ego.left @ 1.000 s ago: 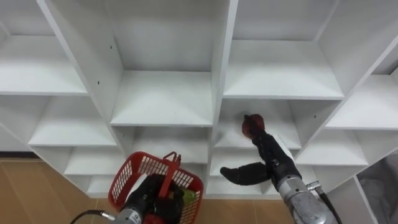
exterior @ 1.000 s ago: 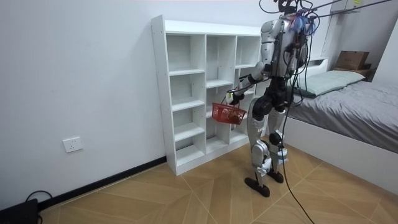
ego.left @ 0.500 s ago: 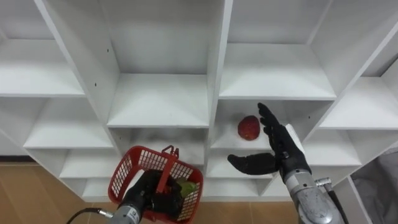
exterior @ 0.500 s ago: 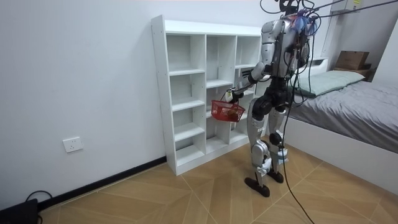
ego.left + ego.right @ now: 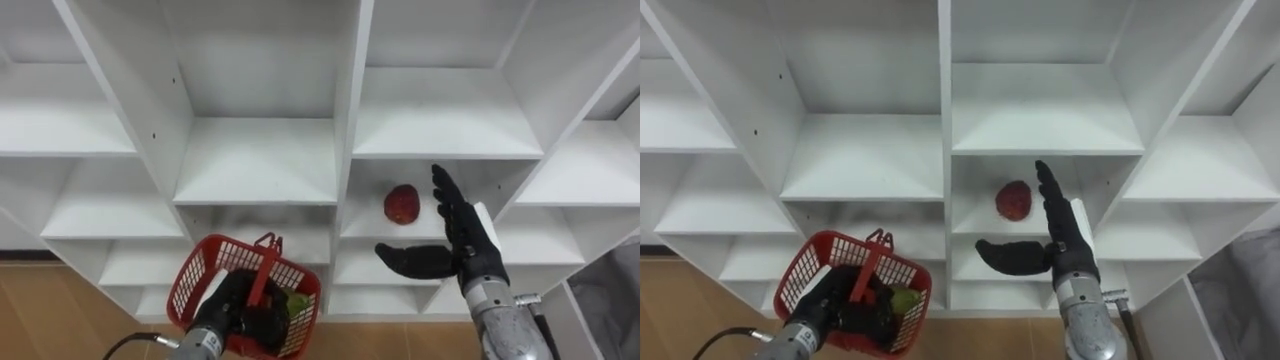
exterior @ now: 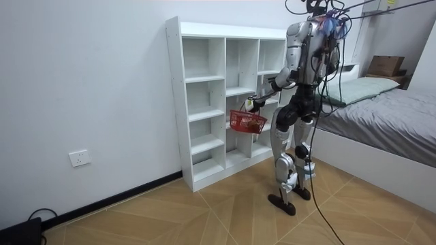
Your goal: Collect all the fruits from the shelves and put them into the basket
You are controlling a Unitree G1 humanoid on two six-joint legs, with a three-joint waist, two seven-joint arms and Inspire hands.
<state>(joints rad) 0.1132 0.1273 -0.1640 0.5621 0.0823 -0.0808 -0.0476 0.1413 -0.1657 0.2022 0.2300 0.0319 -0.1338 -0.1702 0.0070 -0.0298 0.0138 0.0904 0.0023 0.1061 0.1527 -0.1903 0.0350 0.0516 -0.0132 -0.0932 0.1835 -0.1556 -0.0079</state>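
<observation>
Right hand [image 5: 462,238]: my fingers straight, thumb spread, holding nothing; just right of the red fruit, not touching it.
Red fruit [image 5: 401,204]: on a closet [image 5: 256,160] shelf, in the cubby right of the centre divider.
Left hand [image 5: 238,312]: curled round the basket [image 5: 192,283] handle.
Basket: red, holds a green fruit [image 5: 299,302]; hangs before the lower shelves.
Room view: I stand facing the closet; bed [image 6: 381,109] at the room view's right.

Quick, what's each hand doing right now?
Left hand: shut on the red basket handle.
Right hand: open, holding nothing, beside the red fruit.
</observation>
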